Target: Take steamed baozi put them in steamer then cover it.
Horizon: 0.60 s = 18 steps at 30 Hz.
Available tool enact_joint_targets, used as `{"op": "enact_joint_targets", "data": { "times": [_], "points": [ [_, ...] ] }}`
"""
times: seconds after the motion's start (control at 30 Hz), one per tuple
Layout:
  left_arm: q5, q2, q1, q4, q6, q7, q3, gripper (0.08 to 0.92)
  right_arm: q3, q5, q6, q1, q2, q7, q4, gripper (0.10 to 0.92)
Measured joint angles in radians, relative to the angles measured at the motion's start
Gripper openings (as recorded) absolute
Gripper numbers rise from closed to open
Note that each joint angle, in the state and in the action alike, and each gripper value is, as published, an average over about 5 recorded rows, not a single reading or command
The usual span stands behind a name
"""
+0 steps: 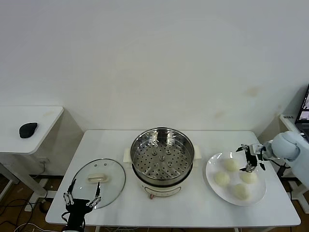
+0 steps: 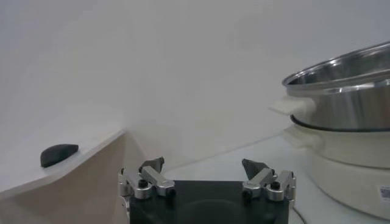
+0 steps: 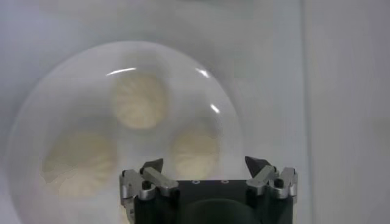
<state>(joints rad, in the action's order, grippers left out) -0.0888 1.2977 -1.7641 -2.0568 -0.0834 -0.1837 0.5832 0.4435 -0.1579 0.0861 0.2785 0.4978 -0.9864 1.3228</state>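
The steamer (image 1: 162, 159) stands open mid-table, its perforated tray bare; its steel wall also shows in the left wrist view (image 2: 347, 91). The glass cover (image 1: 99, 182) lies flat to its left. Four baozi (image 1: 231, 164) (image 1: 221, 179) (image 1: 248, 177) (image 1: 240, 191) sit on a white plate (image 1: 210, 166) to its right. My right gripper (image 1: 252, 159) hovers open over the plate's far right part; below it the right wrist view shows three baozi (image 3: 140, 100) (image 3: 79, 163) (image 3: 195, 152), the nearest just ahead of the open gripper (image 3: 206, 163). My left gripper (image 1: 82, 195) is open and empty over the cover's near edge, also in its wrist view (image 2: 204, 164).
A higher side table (image 1: 43, 116) at the far left carries a black mouse (image 1: 28, 129), which also shows in the left wrist view (image 2: 58, 154). A monitor edge (image 1: 305, 108) and a shelf stand at the far right. The wall is close behind the table.
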Motion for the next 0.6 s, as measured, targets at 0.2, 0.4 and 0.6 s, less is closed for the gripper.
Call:
{"op": "enact_joint_targets", "data": {
  "times": [0.2,0.4,0.6],
  "points": [
    [-0.008,0.002,-0.005,-0.001,-0.006,0.004,0.006,0.823,0.093,-0.013,-0.010,-0.064,0.047,-0.015,-0.077,0.823],
    [-0.019,0.001,-0.014,-0.003,-0.010,0.005,0.012,0.823,0.130,-0.048,-0.023,-0.093,0.110,-0.018,-0.157,0.823],
    [-0.022,-0.001,-0.020,-0.006,-0.015,0.005,0.025,0.823,0.147,-0.080,-0.033,-0.116,0.175,-0.017,-0.231,0.823]
  ]
}}
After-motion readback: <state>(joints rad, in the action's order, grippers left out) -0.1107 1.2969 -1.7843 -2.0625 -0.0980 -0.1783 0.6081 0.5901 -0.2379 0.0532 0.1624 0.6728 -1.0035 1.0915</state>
